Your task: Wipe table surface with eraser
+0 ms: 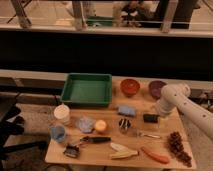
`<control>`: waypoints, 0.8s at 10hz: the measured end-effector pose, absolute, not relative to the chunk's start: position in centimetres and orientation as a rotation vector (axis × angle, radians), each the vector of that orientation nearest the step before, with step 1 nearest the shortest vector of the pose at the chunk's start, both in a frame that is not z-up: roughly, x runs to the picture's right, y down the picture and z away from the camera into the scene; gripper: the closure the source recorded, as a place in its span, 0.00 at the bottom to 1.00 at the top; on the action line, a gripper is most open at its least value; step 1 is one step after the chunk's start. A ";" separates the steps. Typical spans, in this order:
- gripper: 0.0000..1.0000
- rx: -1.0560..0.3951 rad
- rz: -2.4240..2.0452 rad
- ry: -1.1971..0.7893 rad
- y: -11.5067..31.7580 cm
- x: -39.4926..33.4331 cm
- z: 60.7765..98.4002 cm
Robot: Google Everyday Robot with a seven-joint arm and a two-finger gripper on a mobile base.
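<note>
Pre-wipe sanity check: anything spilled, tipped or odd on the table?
Nothing stands out. No spill shows on the table; the tray, red bowl and purple bowl sit level. The gripper is right by the eraser, near the table's right edge.

I count one table (100, 154), one tray (87, 89), one eraser (150, 118), one sponge (126, 110) and one carrot (155, 155). Two bowls: red bowl (130, 86), purple bowl (157, 89). Three cups: white cup (62, 114), blue cup (58, 132), metal cup (124, 124). One gripper (155, 112), just above the eraser.
</note>
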State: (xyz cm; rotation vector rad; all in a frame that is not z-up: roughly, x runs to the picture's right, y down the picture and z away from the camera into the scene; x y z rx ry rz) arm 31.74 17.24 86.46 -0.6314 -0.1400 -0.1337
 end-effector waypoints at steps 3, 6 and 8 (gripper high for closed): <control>0.20 -0.605 -0.148 -0.154 17.4 31.2 87.2; 0.20 -0.604 -0.165 -0.146 17.2 30.9 88.2; 0.20 -0.619 -0.163 -0.130 17.3 31.2 88.5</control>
